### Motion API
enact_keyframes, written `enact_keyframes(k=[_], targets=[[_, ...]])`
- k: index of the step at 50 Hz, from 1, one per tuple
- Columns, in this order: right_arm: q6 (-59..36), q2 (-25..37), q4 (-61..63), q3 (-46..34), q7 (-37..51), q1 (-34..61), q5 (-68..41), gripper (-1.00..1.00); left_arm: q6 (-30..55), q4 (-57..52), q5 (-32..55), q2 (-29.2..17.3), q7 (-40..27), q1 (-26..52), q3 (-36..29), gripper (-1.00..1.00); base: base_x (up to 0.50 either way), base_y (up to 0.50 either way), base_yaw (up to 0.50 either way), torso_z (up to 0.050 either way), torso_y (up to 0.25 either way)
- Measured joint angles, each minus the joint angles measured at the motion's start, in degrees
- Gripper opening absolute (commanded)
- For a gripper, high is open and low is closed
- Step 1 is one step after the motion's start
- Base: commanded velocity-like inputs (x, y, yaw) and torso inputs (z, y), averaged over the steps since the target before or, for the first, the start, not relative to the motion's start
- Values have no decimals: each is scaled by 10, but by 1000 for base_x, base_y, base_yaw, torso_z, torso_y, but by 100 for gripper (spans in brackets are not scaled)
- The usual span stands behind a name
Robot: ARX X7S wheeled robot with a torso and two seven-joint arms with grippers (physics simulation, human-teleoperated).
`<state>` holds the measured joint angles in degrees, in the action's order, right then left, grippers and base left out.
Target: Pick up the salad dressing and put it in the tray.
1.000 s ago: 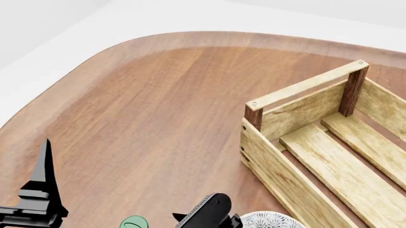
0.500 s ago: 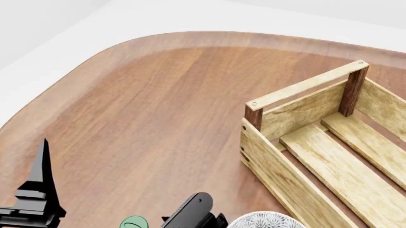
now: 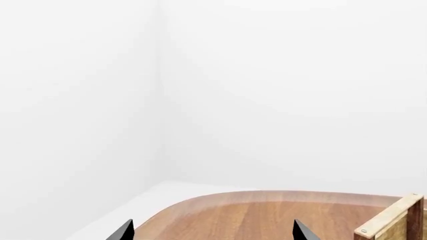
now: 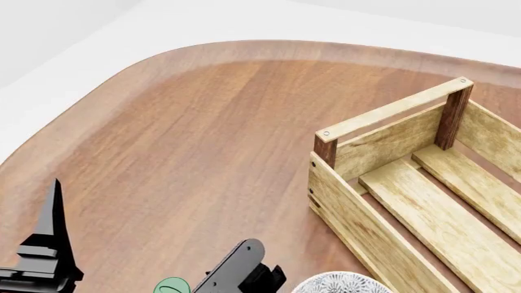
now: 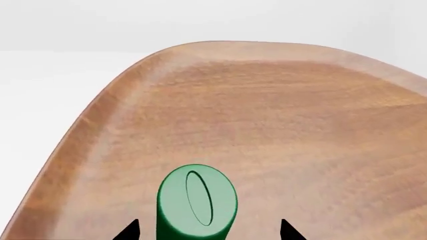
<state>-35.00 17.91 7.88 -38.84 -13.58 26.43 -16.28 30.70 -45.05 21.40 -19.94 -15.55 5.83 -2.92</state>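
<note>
The salad dressing shows only as a round green cap [image 4: 171, 285] at the head view's bottom edge; its body is hidden. In the right wrist view the green cap [image 5: 197, 200] stands upright between my right gripper's [image 5: 208, 231] two open fingertips, with a gap on each side. In the head view my right gripper [image 4: 236, 268] hangs just right of the cap. The tray [image 4: 391, 177] is a light wooden slat crate with dark corner posts at the right, empty in its visible part. My left gripper [image 3: 212, 231] is open and empty over the table's left side.
The wooden table [image 4: 204, 134] has a rounded far-left corner with a white floor beyond it. A grey-white patterned bowl [image 4: 338, 284] sits at the bottom edge between my right gripper and the crate's near-left corner.
My right gripper has moved left in the head view, from beside the bowl to close by the green cap. The left gripper has barely moved.
</note>
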Motion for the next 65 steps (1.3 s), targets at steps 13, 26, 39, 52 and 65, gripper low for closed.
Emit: enact_keyframes(k=[13, 26, 39, 52, 65], targets=[[27, -18, -59, -9, -10, 22, 8, 100, 0, -1, 5, -3, -2, 0, 1, 100, 0, 0, 0, 0, 0], [59, -34, -114, -18, -15, 32, 14, -100, -4, 0, 9, -5, -4, -2, 2, 100, 0, 0, 0, 0, 0], [42, -26, -90, -16, -3, 29, 8, -100, -7, 1, 10, -8, -6, -3, 1, 100, 0, 0, 0, 0, 0], [-26, -1, 5, 10, 22, 33, -16, -100, -7, -4, 11, -11, -10, -5, -1, 100, 0, 0, 0, 0, 1], [-103, 19, 100, 58, 52, 55, -49, -100, -7, -10, 13, -14, -13, -8, -3, 100, 0, 0, 0, 0, 1]])
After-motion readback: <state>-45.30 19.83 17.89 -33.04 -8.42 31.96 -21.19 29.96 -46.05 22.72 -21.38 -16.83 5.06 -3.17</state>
